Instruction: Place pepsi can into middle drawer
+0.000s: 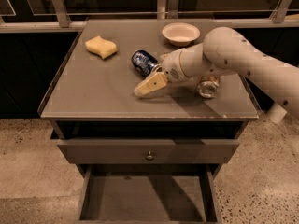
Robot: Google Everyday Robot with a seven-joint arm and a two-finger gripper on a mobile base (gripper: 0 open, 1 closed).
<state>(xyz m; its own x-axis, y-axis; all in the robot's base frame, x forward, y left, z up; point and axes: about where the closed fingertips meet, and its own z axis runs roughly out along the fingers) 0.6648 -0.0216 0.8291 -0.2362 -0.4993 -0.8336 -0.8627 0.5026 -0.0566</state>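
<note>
Hand (150, 84) hangs low over the middle of the bench (93, 97), just in front of the pepsi can and not around it; its fingers are wide apart. Middle drawer (140, 199) sits below the bench, pulled out, with no can in it, so it looks ready to receive. Knob drawer (107, 150) is right under the bench top, out only a little. Bowl (181, 33) is at the bench's back edge and the sponge (101, 46) at the bench's back left, both well apart from the hand. Pepsi can (144, 62) lies on its side near bench centre, ungripped. Second can (208, 87) is at bench right, by the arm. Judged progress: drawer open; grasp, lift, carry and release all left.
</note>
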